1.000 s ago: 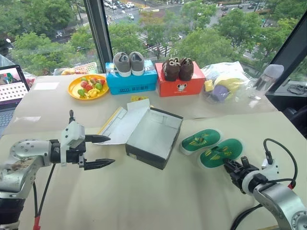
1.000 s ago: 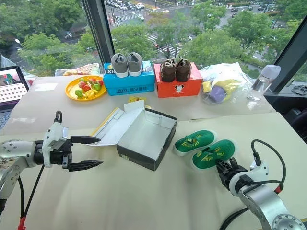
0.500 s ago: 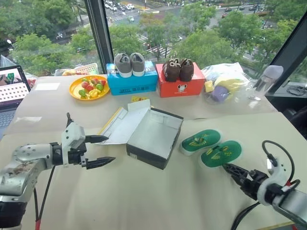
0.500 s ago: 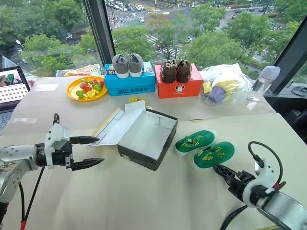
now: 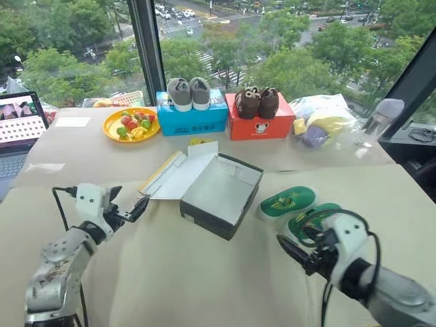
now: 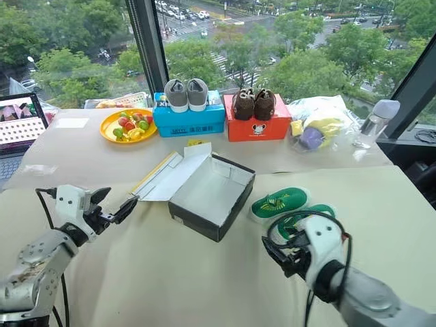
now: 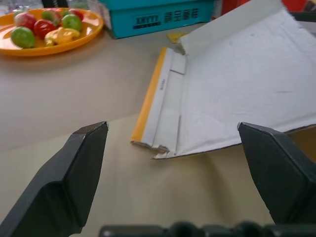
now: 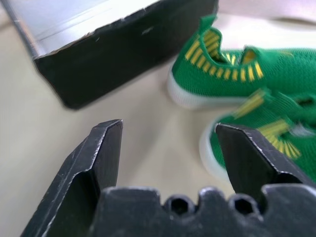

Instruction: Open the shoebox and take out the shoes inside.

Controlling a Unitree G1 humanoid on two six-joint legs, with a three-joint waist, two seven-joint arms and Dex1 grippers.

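The shoebox lies open mid-table, its black side facing me and its white-lined, yellow-edged lid folded back flat to the left. Nothing is inside it. Two green shoes with white soles sit on the table just right of the box, side by side. My left gripper is open and level, pointing at the lid's near corner from a short way off. My right gripper is open and empty, low over the table, in front of the shoes and the box's near corner.
Along the back stand a blue box with grey shoes, a red box with brown shoes, a yellow fruit plate, a bag of toys and a bottle. A laptop is at the far left.
My right gripper has opened, rolled and drawn back to the left, away from the near shoe. My left gripper has turned to point at the lid. The camera view has shifted slightly.
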